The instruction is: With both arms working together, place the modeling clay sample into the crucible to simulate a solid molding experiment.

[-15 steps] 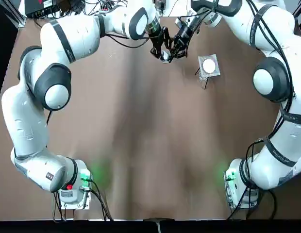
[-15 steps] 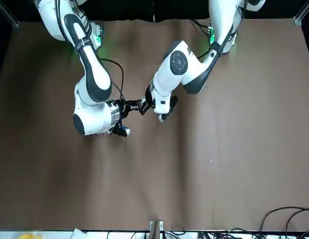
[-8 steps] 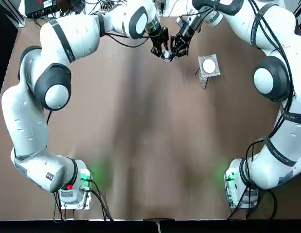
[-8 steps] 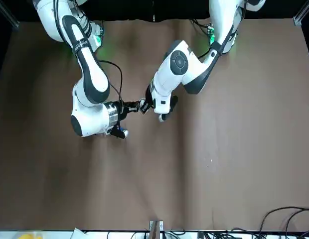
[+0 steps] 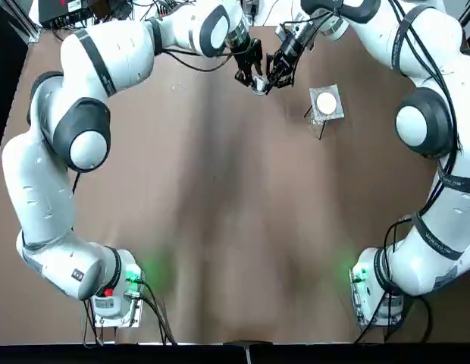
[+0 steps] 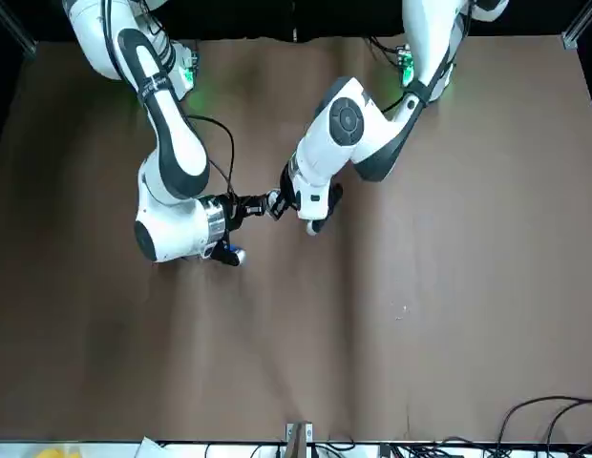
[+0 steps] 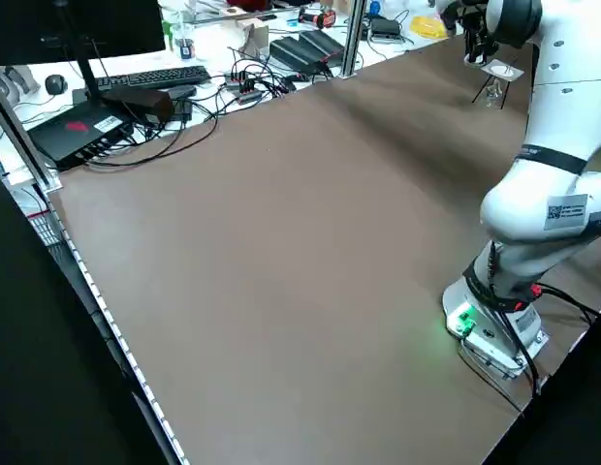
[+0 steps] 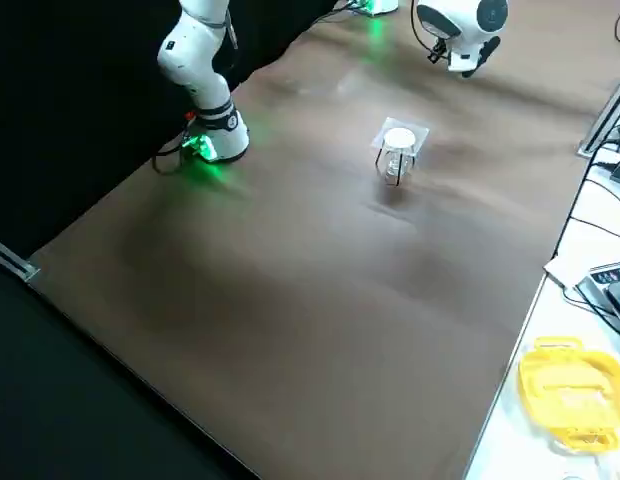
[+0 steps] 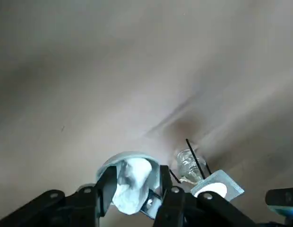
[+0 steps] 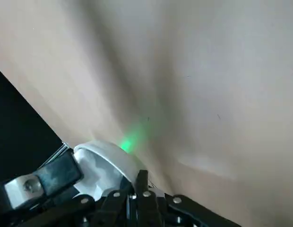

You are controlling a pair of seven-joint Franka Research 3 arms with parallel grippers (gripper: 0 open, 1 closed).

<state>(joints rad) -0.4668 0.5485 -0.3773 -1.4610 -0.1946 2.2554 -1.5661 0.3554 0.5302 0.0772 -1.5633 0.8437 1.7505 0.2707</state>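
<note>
Left claw point(image 9: 137, 170): being held over the far part of the table point(image 5: 212, 205), its two fingers being kept apart, partly closed, on either side of the modeling clay sample point(image 9: 132, 182). Modeling clay sample: being seen as a white lump at the mouth of the crucible, within its rim; whether it is being touched by a finger cannot be told. Right claw point(image 10: 135, 178): being positioned directly opposite the left claw, clenched on the wall of the crucible point(image 10: 120, 157), which is being held above the table. Mesh plate point(image 8: 415, 135): being supported on thin black legs near the claws.
</note>
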